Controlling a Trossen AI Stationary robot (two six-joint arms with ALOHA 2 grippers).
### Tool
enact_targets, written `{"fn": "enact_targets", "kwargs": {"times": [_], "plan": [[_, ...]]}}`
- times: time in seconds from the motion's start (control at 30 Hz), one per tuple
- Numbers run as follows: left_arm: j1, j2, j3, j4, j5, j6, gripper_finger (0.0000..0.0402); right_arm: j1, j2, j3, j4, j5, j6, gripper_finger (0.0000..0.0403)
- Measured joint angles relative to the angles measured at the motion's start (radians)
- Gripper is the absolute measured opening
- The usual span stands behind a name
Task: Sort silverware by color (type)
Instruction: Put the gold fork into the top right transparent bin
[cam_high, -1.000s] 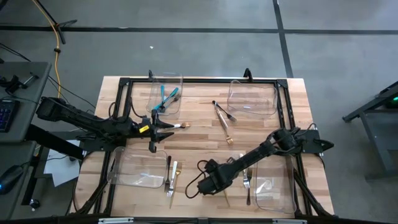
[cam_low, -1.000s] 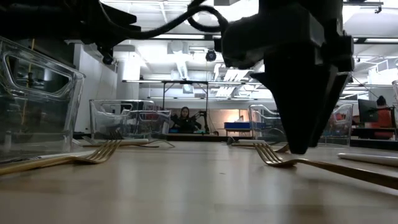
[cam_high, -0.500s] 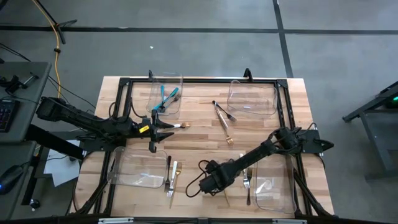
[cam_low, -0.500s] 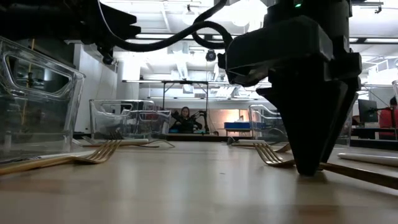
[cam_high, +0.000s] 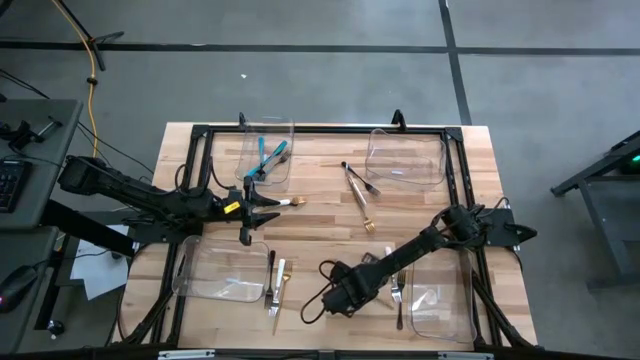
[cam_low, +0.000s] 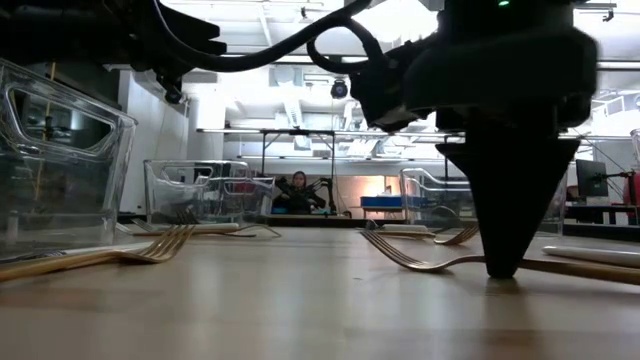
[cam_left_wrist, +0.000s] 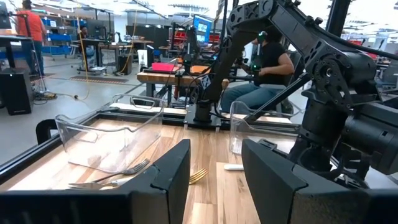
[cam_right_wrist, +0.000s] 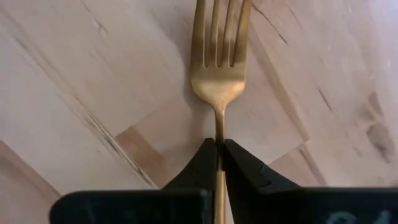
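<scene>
We have the right gripper (cam_right_wrist: 218, 163) pinched shut on the gold fork (cam_right_wrist: 219, 68) at its neck, low on the table (cam_high: 320, 225) near the front edge, right of centre. Next we should lift straight up, keep the thin handle from twisting, and carry it to the gold pile. The left gripper (cam_left_wrist: 215, 177) waits parted and empty over the left-centre. Versus a second ago, the fork's tines have swung left and lifted slightly in the low view; the right arm nudged toward the front.

bare table (cam_high: 320, 225) mid-board passable, clear bins (cam_high: 222, 270) at corners, right gripper (cam_high: 340, 296) pinching gold fork (cam_right_wrist: 219, 68)
</scene>
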Motion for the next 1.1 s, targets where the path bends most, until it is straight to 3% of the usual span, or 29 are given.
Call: {"fn": "enact_targets", "kwargs": {"times": [0.4, 0.6, 1.1], "plan": [[0.000, 0.000, 0.000, 0.010, 0.000, 0.000, 0.0136, -0.001, -0.099, -0.007, -0.163, 0.234, -0.035, 0.0005], [0.000, 0.000, 0.000, 0.010, 0.000, 0.000, 0.0136, -0.025, -0.136, -0.005, -0.032, 0.309, -0.134, 0.0005], [0.000, 0.000, 0.000, 0.005, 0.009, -0.001, 0.0136, -0.056, -0.173, -0.005, 0.144, 0.275, -0.337, 0.0005]]}}
